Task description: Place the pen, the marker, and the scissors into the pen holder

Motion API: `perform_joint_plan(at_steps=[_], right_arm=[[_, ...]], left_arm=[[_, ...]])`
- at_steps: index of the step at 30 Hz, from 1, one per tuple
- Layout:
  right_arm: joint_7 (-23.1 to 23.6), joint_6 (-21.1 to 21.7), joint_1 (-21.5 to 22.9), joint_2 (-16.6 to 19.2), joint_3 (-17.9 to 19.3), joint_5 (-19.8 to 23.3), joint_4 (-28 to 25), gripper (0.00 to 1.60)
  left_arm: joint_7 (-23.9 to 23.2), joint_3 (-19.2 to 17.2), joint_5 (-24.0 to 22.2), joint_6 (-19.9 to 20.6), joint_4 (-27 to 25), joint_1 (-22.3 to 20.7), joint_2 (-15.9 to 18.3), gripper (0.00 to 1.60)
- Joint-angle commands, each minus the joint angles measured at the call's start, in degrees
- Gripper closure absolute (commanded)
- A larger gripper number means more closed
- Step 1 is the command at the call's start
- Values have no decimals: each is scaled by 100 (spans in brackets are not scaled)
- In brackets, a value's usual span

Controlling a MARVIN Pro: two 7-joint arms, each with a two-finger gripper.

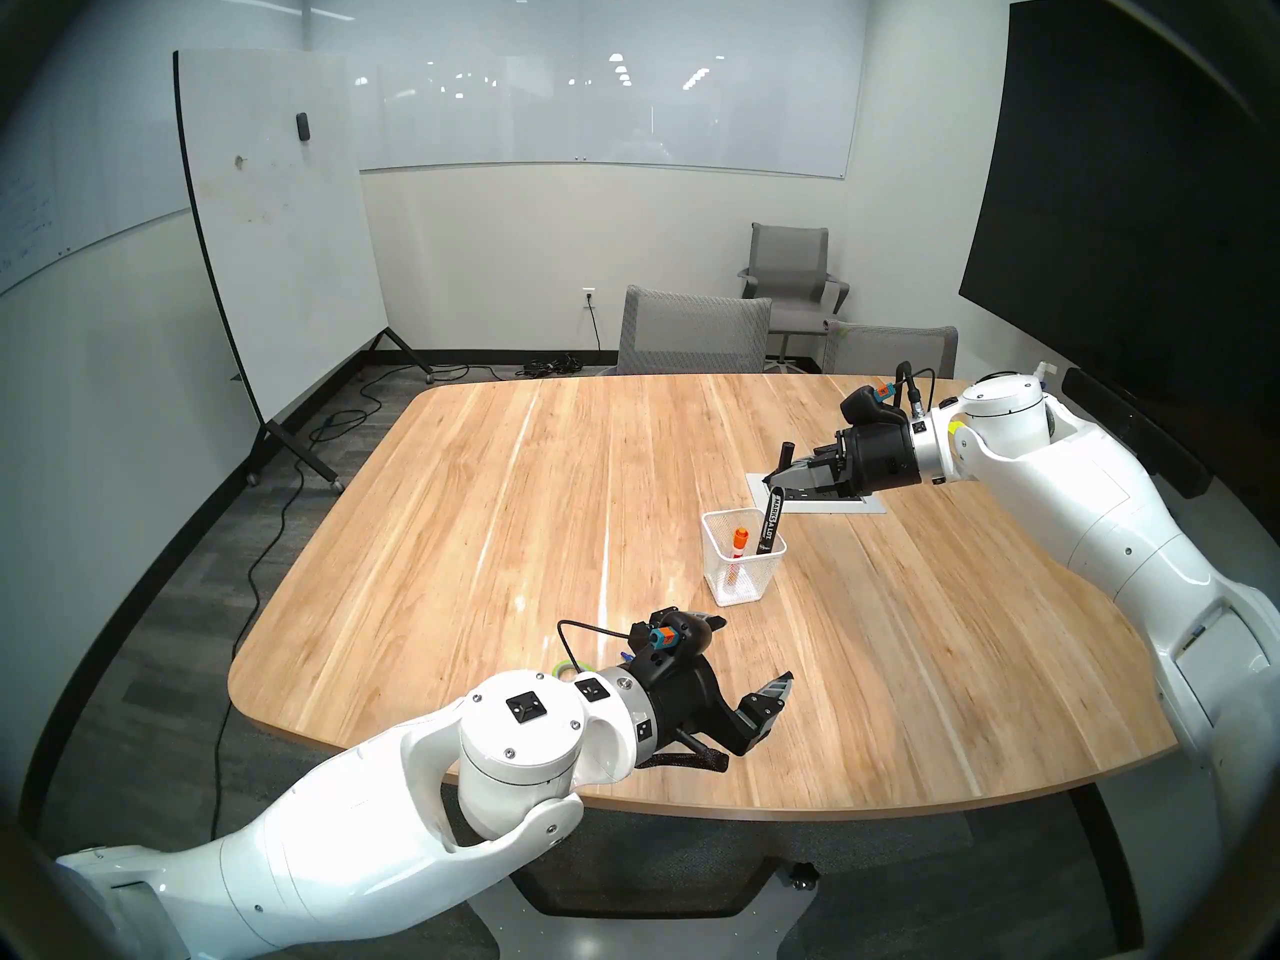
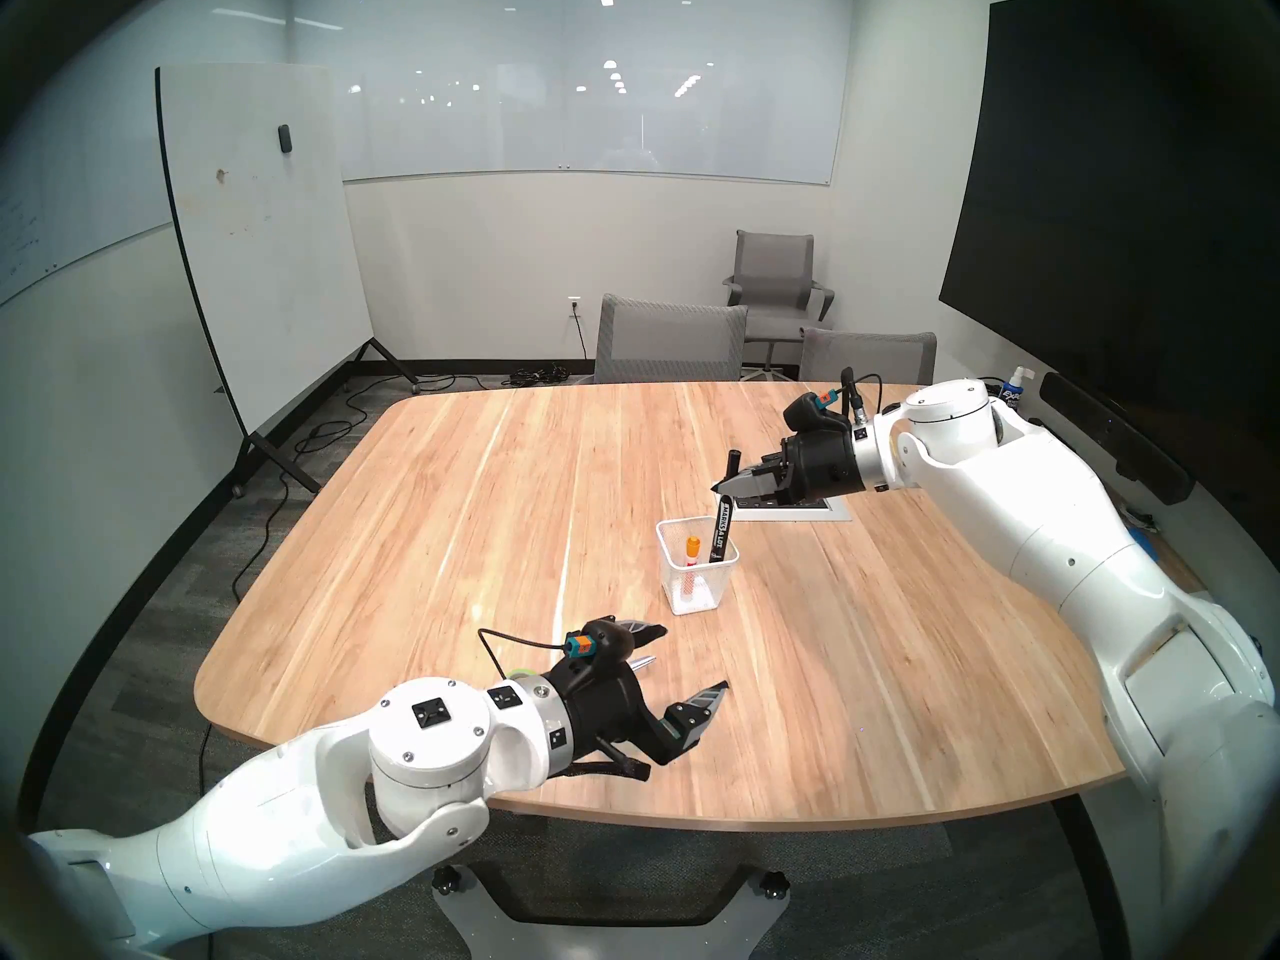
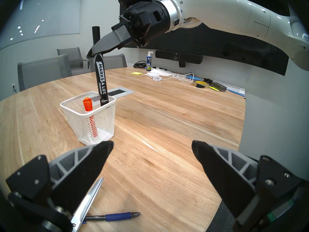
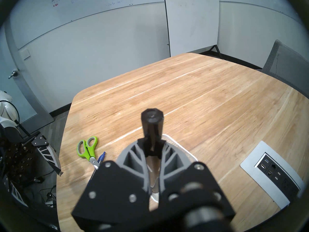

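Arm shells: glossy white, rounded, thick segs; seams + small dark screws on casing.
Joint caps: round white discs, black square pad in centre, screws round the rim.
Wrist rings: silver band betw. white shell and black hub; small black square tags w/ white marks.
Left gripper [image 1: 751,657]: black hub, black fingers w/ grey triangular ribbing, silver screw heads.
Right gripper [image 1: 770,480]: same black/grey build.
Wrist cams: black housing on top, orange + teal plug.
Cables: thin black lead looping off each cam; braided black sleeve under left hub.
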Motion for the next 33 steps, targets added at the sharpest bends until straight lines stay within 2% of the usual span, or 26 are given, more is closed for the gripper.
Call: perform_joint_plan(at_steps=[1, 16, 33], right_arm=[[14, -52, -65, 42, 116, 141, -101, 160], [-267, -267, -361, 89, 221, 152, -376, 160], [-616, -445, -481, -16, 268, 115, -495, 160]], left_arm=[[15, -27, -9, -44, -147, -12, -41, 0], [14, -27, -9, -44, -146, -13, -41, 0], [14, -27, -9, -44, -146, -13, -41, 0]])
